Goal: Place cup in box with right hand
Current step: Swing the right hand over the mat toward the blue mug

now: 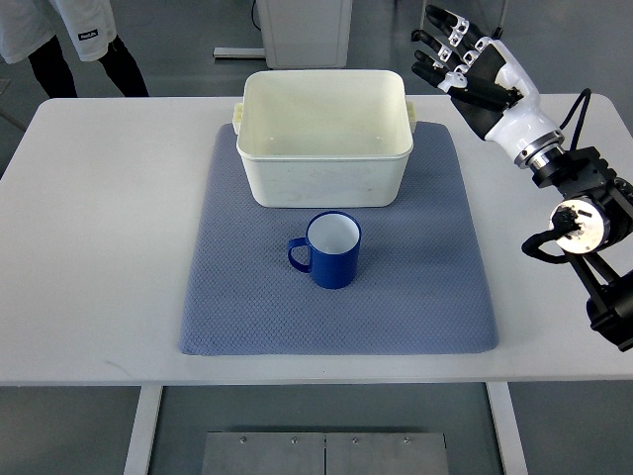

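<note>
Sitting upright near the middle of the frame is the blue enamel-look cup with a white inside, handle pointing left, on a blue-grey textured mat that covers the centre of the white table. Just above it on the mat is the cream rectangular plastic box, looks empty. The right hand, black and white, hangs in the upper right with its fingers spread, holding nothing, well apart from the cup. A person's legs show at upper left.
</note>
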